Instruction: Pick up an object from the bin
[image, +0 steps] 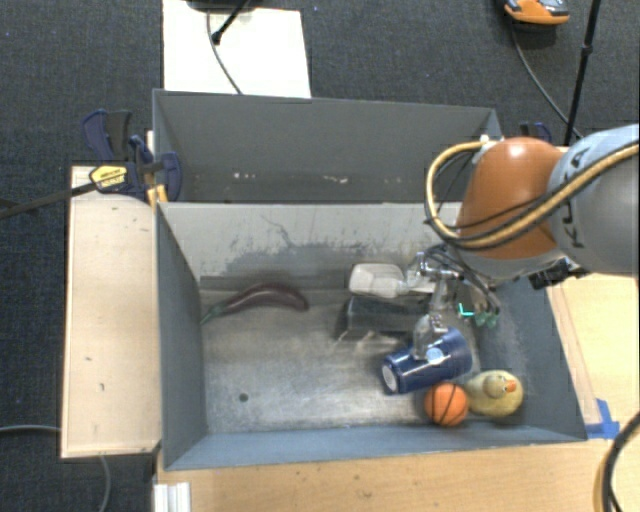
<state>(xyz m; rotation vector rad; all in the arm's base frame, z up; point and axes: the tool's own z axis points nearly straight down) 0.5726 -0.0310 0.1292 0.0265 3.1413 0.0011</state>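
My gripper (436, 336) hangs low in the right half of the bin, right on the upper side of a blue cylinder-shaped can (418, 371) that lies on its side. A small orange ball (447, 404) rests just in front of the can. Beside the ball, to the right, sits a yellow rubber duck (496, 392). Left of the gripper a pale grey-white block (377, 280) lies on top of a dark grey flat piece (372, 318). Whether the can is gripped is hidden by the gripper's own body.
A dark purple, curved, worm-like thing (262, 296) lies by the back wall on the left. The arm with its orange cover and cables comes in over the bin's right rim. Bare floor spreads across the bin's left and front middle.
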